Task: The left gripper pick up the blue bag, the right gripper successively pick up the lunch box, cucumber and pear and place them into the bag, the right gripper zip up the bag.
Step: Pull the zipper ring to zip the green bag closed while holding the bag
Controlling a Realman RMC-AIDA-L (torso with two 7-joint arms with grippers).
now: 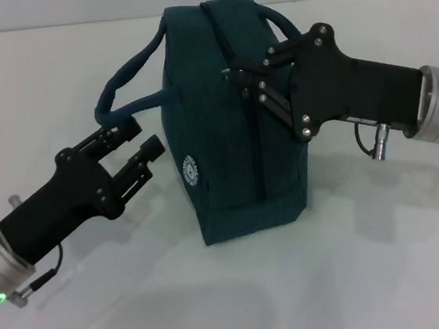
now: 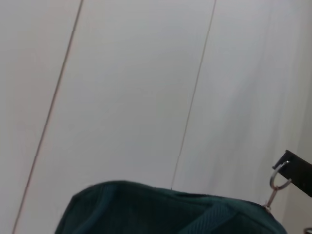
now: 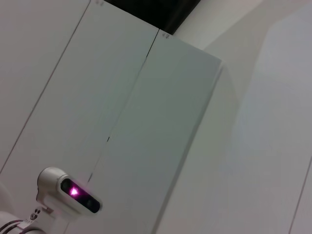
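The blue bag (image 1: 223, 125) stands upright on the white table, and its top edge (image 2: 161, 209) also shows in the left wrist view. My right gripper (image 1: 234, 75) reaches in from the right and is shut on the bag's zipper pull (image 2: 277, 179), high on the zipper line. My left gripper (image 1: 140, 140) hovers open just left of the bag, under the drooping handle loop (image 1: 110, 97), with nothing between its fingers. The lunch box, cucumber and pear are out of view.
White table (image 1: 333, 278) spreads in front of and beside the bag. The bag's second handle (image 1: 283, 20) arches over the top behind the right gripper. The right wrist view shows only wall panels and a white device with a pink light (image 3: 73, 192).
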